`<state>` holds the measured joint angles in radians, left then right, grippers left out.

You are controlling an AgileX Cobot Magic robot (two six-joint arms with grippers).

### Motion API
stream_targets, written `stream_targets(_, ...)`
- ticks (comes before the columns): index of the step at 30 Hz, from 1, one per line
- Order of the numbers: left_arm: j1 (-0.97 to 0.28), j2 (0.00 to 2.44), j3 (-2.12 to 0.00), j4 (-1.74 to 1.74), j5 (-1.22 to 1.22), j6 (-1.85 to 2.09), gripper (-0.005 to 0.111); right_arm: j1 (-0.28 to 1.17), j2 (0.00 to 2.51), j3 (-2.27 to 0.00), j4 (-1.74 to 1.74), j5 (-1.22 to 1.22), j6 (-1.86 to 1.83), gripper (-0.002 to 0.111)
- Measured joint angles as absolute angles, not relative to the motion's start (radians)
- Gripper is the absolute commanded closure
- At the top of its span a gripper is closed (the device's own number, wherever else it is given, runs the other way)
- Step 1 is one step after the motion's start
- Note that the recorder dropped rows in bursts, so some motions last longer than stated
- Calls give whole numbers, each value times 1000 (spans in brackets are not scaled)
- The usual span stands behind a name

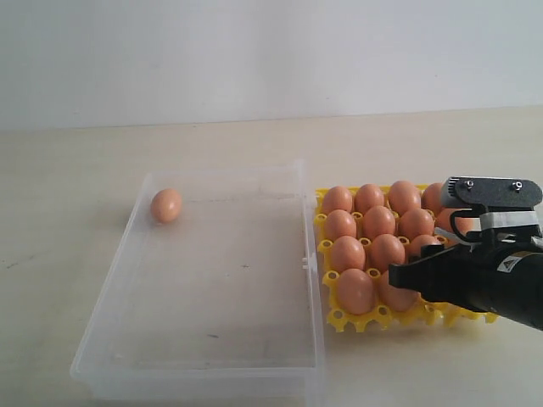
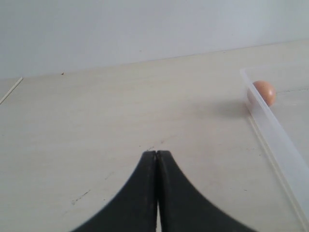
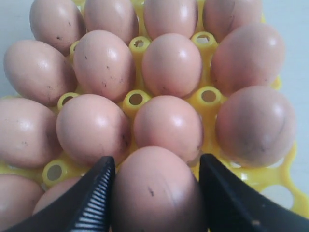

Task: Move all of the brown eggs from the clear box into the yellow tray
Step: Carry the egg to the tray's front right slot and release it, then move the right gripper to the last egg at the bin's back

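One brown egg lies alone in the far left corner of the clear box; the left wrist view shows this egg behind the box wall. Several brown eggs fill the yellow tray right of the box. My right gripper is low over the tray's front row, shut on a brown egg held between its two fingers. The right gripper hides the cup beneath it. My left gripper is shut and holds nothing, over bare table left of the box.
The light wooden table runs to a pale wall behind. The box's latch juts toward the tray's edge. The left arm is out of the exterior view.
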<state>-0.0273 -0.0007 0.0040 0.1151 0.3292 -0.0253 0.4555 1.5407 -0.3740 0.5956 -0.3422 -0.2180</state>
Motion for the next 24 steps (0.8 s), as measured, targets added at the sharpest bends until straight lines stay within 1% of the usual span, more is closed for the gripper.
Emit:
stream_targets(3,-27,-1,4,115,329,-25,107,454,1541,-374,596,-338,-218,59)
stream_targets(8,-27,-1,4,115,329,-25,107,454,1522,-374,592,-324,-218,56)
stream_targets(13,-27,-1,4,115,329,-25,107,454,1510,-374,592,-318,-222,47)
stream_targets(24,-27,-1,4,115,329,-25,107,454,1510,-374,590,-318,-233,47)
